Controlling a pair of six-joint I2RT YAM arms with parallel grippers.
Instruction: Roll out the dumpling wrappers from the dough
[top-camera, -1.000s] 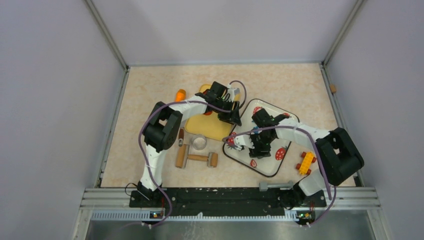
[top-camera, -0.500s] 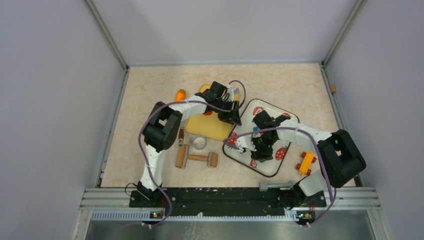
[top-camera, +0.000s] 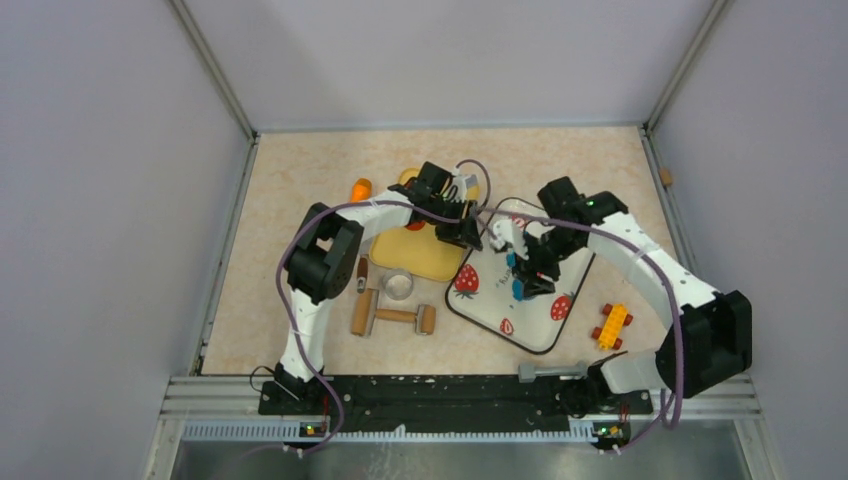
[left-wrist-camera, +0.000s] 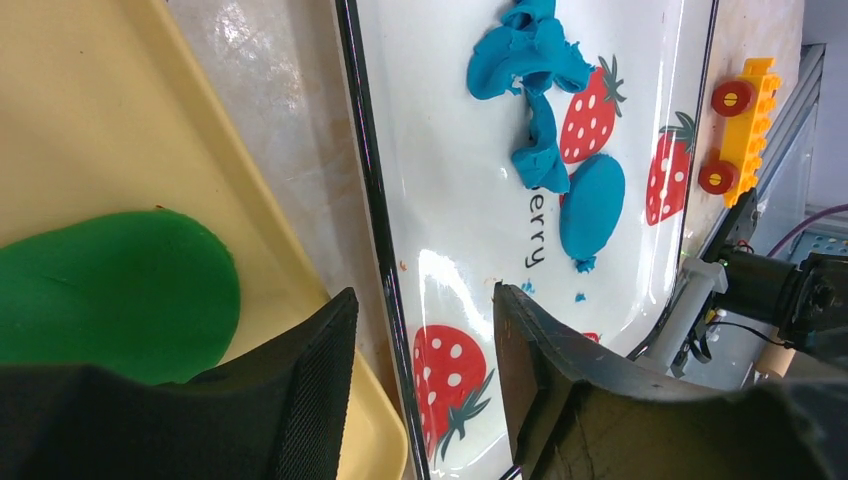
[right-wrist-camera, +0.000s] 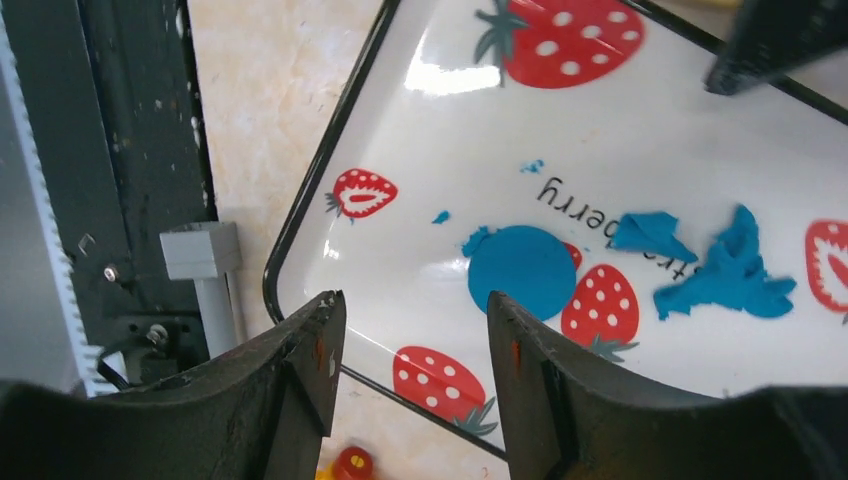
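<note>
Dumpling wrapper (right-wrist-camera: 522, 270), a clean blue disc, lies on the strawberry tray (right-wrist-camera: 300, 230), with ragged dough (right-wrist-camera: 725, 275) just beyond it. Right claw (right-wrist-camera: 412, 310) hangs above, jaws spread, holding nothing. Left claw (left-wrist-camera: 425, 300), likewise spread and empty, is beside the green disc (left-wrist-camera: 110, 290).

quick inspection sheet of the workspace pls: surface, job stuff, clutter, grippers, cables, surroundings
surface: beige table with a strawberry tray and a yellow board on it
job's things: blue disc on the tray, ragged blue scraps beside it, green disc on the board, rolling pin, metal ring
clutter: yellow toy car, grey tool
grippers: left gripper open, empty; right gripper open, empty, above the tray
cables: purple cable along each arm
surroundings: grey walls, metal rail at the near edge
</note>
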